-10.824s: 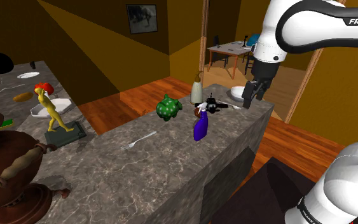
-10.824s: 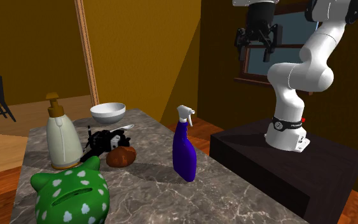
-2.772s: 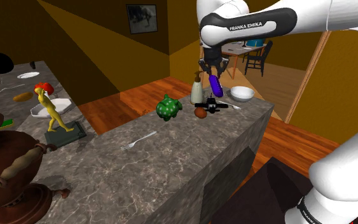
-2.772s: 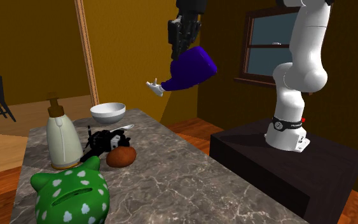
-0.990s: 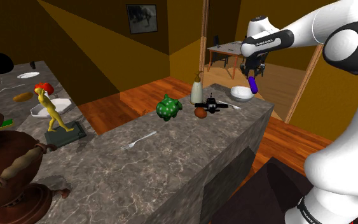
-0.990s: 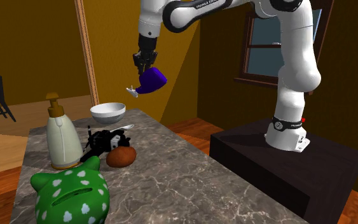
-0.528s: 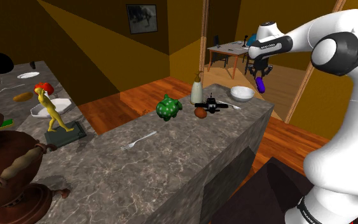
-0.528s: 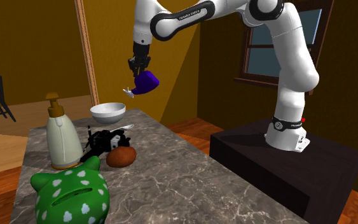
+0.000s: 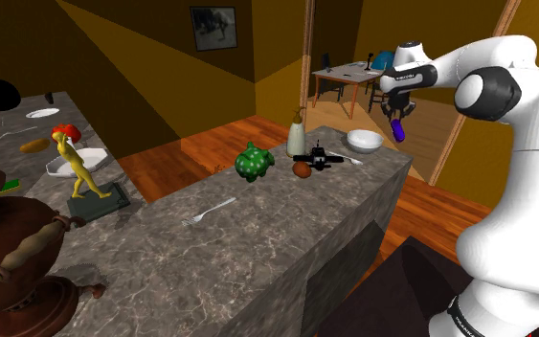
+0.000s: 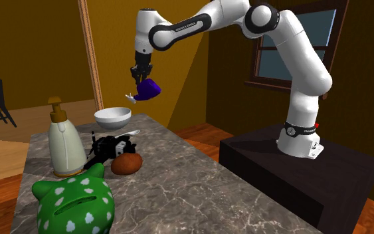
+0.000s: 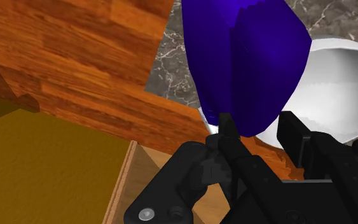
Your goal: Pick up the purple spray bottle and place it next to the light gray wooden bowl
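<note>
The purple spray bottle (image 9: 399,129) hangs tilted in the air above the counter's far end, and my gripper (image 9: 397,111) is shut on it. In the second exterior view the gripper (image 10: 141,75) clasps the bottle (image 10: 151,87) from above, with the white nozzle (image 10: 131,98) pointing to that view's left. The pale bowl (image 10: 113,117) sits on the counter just below and beside it. In the wrist view both black fingers (image 11: 228,137) pinch the bottle (image 11: 247,63), and the bowl (image 11: 339,95) lies right behind it. In the shoulder view the bowl (image 9: 365,141) is down-left of the bottle.
On the marble counter (image 9: 258,239) stand a cream soap dispenser (image 10: 66,143), a black toy (image 10: 112,145), a brown lump (image 10: 126,163) and a green spotted piggy bank (image 10: 72,203). A fork (image 9: 208,211) lies mid-counter. Wooden floor (image 11: 107,70) lies beyond the counter's end.
The arm has barely moved, carrying the bottle slightly toward the shoulder view's right. In the second exterior view it went slightly left. The grip is unchanged.
</note>
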Robot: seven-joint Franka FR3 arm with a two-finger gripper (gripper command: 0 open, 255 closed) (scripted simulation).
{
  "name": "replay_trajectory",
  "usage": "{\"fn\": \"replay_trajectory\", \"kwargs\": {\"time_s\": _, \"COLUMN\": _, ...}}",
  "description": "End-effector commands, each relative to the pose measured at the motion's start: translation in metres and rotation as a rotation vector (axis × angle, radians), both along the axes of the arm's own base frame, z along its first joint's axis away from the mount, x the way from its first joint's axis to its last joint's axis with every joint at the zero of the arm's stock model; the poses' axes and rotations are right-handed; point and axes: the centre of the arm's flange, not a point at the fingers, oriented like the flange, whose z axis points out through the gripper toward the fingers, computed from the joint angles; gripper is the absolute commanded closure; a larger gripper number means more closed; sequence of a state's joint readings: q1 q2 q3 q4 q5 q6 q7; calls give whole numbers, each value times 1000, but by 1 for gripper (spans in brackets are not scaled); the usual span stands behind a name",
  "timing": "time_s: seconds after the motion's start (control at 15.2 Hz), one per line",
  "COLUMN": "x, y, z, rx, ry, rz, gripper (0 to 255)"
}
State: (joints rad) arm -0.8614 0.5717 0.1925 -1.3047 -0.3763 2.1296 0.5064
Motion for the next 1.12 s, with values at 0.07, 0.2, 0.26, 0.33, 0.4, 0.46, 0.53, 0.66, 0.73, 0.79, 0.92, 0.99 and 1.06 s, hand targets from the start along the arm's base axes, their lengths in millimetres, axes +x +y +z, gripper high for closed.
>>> {"fn": "replay_trajectory", "kwargs": {"time_s": 0.07, "x": -1, "y": -2, "z": -15, "rx": -1, "ry": -1, "rz": 1, "gripper": 255}}
{"fn": "replay_trajectory", "kwargs": {"time_s": 0.2, "x": -1, "y": -2, "z": -25, "rx": -1, "ry": -1, "rz": 1, "gripper": 255}}
{"fn": "replay_trajectory", "kwargs": {"time_s": 0.26, "x": -1, "y": -2, "z": -30, "rx": -1, "ry": -1, "rz": 1, "gripper": 255}}
{"fn": "replay_trajectory", "kwargs": {"time_s": 0.33, "x": -1, "y": -2, "z": -36, "rx": -1, "ry": -1, "rz": 1, "gripper": 255}}
{"fn": "replay_trajectory", "kwargs": {"time_s": 0.4, "x": -1, "y": -2, "z": -41, "rx": -1, "ry": -1, "rz": 1, "gripper": 255}}
{"fn": "replay_trajectory", "kwargs": {"time_s": 0.46, "x": -1, "y": -2, "z": -46, "rx": -1, "ry": -1, "rz": 1, "gripper": 255}}
{"fn": "replay_trajectory", "kwargs": {"time_s": 0.53, "x": -1, "y": -2, "z": -52, "rx": -1, "ry": -1, "rz": 1, "gripper": 255}}
{"fn": "replay_trajectory", "kwargs": {"time_s": 0.66, "x": -1, "y": -2, "z": -62, "rx": -1, "ry": -1, "rz": 1, "gripper": 255}}
{"fn": "replay_trajectory", "kwargs": {"time_s": 0.73, "x": -1, "y": -2, "z": -67, "rx": -1, "ry": -1, "rz": 1, "gripper": 255}}
{"fn": "replay_trajectory", "kwargs": {"time_s": 0.79, "x": -1, "y": -2, "z": -73, "rx": -1, "ry": -1, "rz": 1, "gripper": 255}}
{"fn": "replay_trajectory", "kwargs": {"time_s": 0.92, "x": -1, "y": -2, "z": -83, "rx": -1, "ry": -1, "rz": 1, "gripper": 255}}
{"fn": "replay_trajectory", "kwargs": {"time_s": 0.99, "x": -1, "y": -2, "z": -88, "rx": -1, "ry": -1, "rz": 1, "gripper": 255}}
{"fn": "replay_trajectory", "kwargs": {"time_s": 1.06, "x": -1, "y": -2, "z": -94, "rx": -1, "ry": -1, "rz": 1, "gripper": 255}}
